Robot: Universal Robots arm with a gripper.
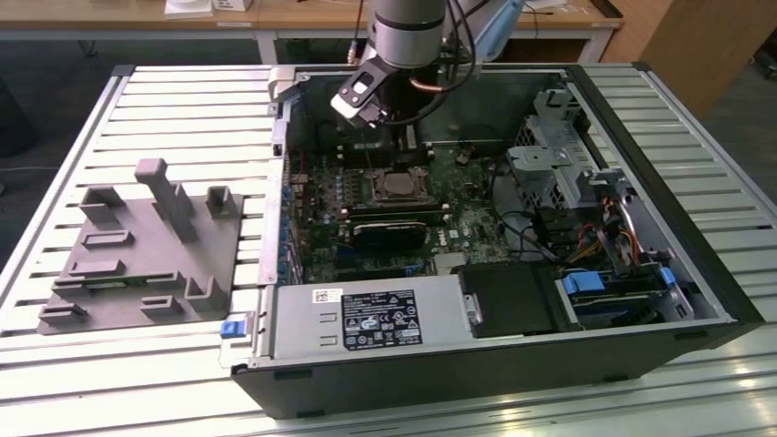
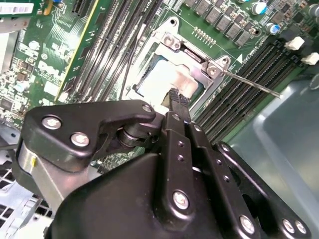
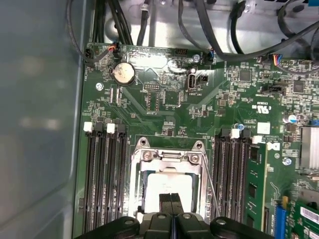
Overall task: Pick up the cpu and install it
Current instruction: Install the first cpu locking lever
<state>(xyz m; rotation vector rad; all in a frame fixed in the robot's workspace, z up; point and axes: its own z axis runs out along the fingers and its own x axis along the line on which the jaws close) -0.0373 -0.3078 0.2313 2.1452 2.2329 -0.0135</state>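
Note:
The cpu (image 3: 167, 185) is a flat silver square lying inside the metal frame of the motherboard socket (image 3: 137, 164), within the open computer case (image 1: 486, 364). In the exterior view the cpu (image 1: 398, 187) sits directly below the arm's wrist. My gripper (image 3: 172, 205) hangs just over the cpu's near edge, its two black fingers pressed together with nothing between them. In the second wrist view the fingertips (image 2: 177, 102) overlap the edge of the cpu (image 2: 159, 79); I cannot tell whether they touch it. A thin socket lever (image 2: 249, 82) sticks out to one side.
Black memory slots (image 3: 104, 174) flank the socket on both sides. Cables (image 3: 209, 40) run along the case wall. A grey plastic fixture (image 1: 134, 246) stands on the slatted table at the exterior view's left. A power supply (image 1: 364, 319) and drive bays (image 1: 607, 291) fill the near end of the case.

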